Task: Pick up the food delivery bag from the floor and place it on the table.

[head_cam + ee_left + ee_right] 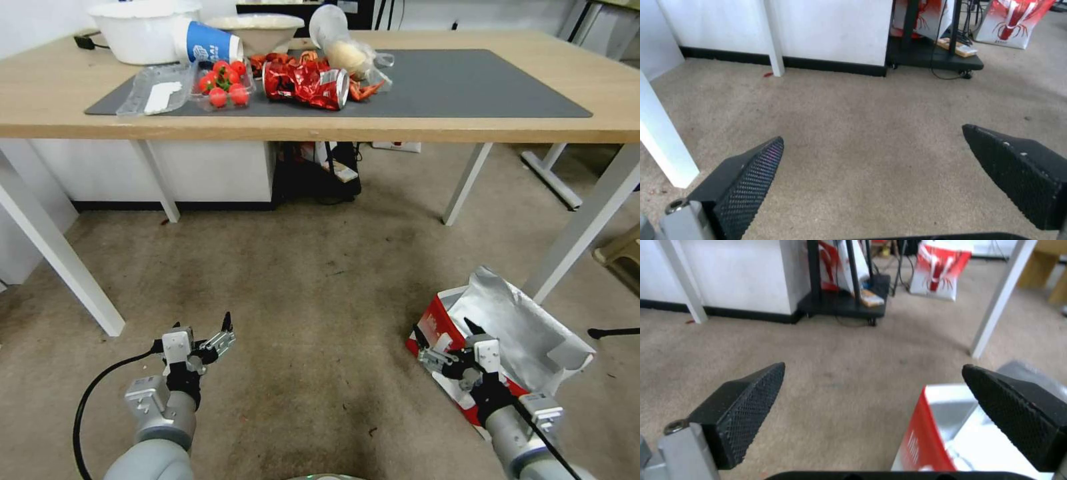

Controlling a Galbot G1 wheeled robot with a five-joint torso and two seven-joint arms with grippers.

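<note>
Your right hand hangs wide open at about 5 o'clock in the head view, low over the near red edge of the food delivery bag; it holds nothing. In the right wrist view one finger sits above the bag's open top and the other finger over bare carpet. Your left hand waits at 7 o'clock, also spread wide and empty, above the floor.

Largest first: the floor fills the middle of your head view, worn and stained. The worktop runs across 12 o'clock on white legs, with a dark grey mat on it. The bag lies on the floor at 4 o'clock, near a worktop leg, its silver foil lining open upward. On the mat, at 11 to 12 o'clock, you see a white bowl, a crumpled red drink can, and a clear tray of cherry tomatoes.
</note>
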